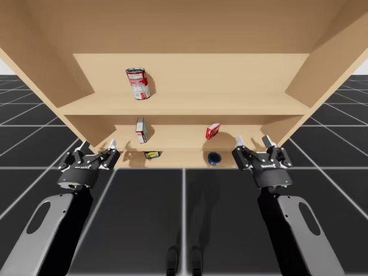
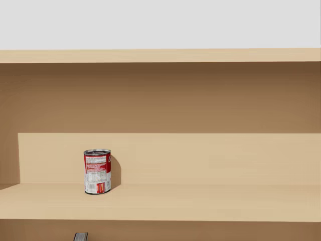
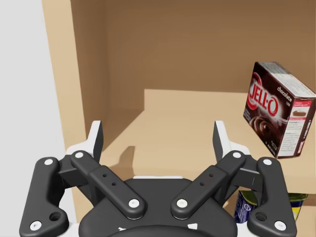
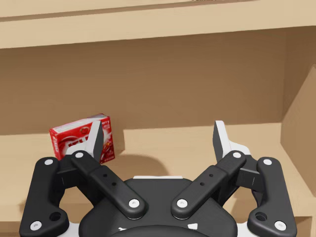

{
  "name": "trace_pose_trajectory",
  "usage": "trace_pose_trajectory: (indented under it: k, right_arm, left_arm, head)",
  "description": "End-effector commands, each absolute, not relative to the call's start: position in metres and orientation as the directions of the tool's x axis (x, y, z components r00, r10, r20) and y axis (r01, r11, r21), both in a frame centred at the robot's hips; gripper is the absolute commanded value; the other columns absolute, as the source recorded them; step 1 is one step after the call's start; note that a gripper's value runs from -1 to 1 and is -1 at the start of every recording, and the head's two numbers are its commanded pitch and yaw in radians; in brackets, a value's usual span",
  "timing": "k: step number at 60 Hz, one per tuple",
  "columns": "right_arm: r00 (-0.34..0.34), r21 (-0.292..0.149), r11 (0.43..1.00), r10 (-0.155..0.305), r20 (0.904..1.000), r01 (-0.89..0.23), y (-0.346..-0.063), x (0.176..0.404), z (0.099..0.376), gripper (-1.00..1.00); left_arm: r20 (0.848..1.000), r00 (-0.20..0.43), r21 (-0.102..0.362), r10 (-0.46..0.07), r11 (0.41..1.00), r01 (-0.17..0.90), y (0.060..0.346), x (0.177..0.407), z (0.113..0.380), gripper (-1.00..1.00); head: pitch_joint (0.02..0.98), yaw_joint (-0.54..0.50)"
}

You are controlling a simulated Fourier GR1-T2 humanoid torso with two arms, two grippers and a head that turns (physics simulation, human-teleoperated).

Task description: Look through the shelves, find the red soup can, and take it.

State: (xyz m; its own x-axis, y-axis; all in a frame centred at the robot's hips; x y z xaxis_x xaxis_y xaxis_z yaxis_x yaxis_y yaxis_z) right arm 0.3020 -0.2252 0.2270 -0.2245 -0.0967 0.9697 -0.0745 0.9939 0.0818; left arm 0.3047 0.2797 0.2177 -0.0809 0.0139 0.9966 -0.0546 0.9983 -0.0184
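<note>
The red and white soup can (image 1: pixel 138 83) stands upright on the top shelf, left of centre; the head view has the soup can (image 2: pixel 97 171) on that shelf's left part. My left gripper (image 1: pixel 96 147) hangs open in front of the middle shelf's left end, below the can. In the left wrist view the left gripper (image 3: pixel 157 138) holds nothing between its fingers. My right gripper (image 1: pixel 253 142) is open too, in front of the shelves' right side. Seen from the right wrist, the right gripper (image 4: pixel 157 138) is empty.
A dark brown box (image 1: pixel 141 130) and a small red box (image 1: pixel 213 130) stand on the middle shelf; the brown box (image 3: pixel 277 117) lies ahead-right of my left gripper, the red box (image 4: pixel 79 138) ahead-left of my right. A yellow can (image 1: pixel 152 154) and a blue can (image 1: pixel 214 158) sit on the lowest shelf.
</note>
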Motion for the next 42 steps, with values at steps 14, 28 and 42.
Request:
trace_pose_trajectory:
  k: [14, 28, 42]
  right_arm:
    - [-0.197, 0.078, 0.993, -0.095, 0.9758, -0.093, -0.223, 0.302, 0.227, -1.00]
    - [-0.190, 0.070, 0.993, -0.087, 0.9778, -0.093, -0.222, 0.302, 0.227, -1.00]
    - [-0.191, 0.067, 0.994, -0.083, 0.9781, -0.090, -0.223, 0.302, 0.227, -1.00]
  left_arm:
    - [0.996, -0.089, -0.028, 0.022, 0.997, -0.067, 0.281, 0.304, 0.219, -1.00]
    - [0.992, -0.103, -0.074, 0.066, 0.995, -0.068, 0.285, 0.303, 0.221, -1.00]
    - [0.990, -0.116, -0.091, 0.084, 0.994, -0.058, 0.279, 0.295, 0.230, -1.00]
  head:
    - [0.122, 0.04]
    - [0.213, 0.20]
    - [0.225, 0.23]
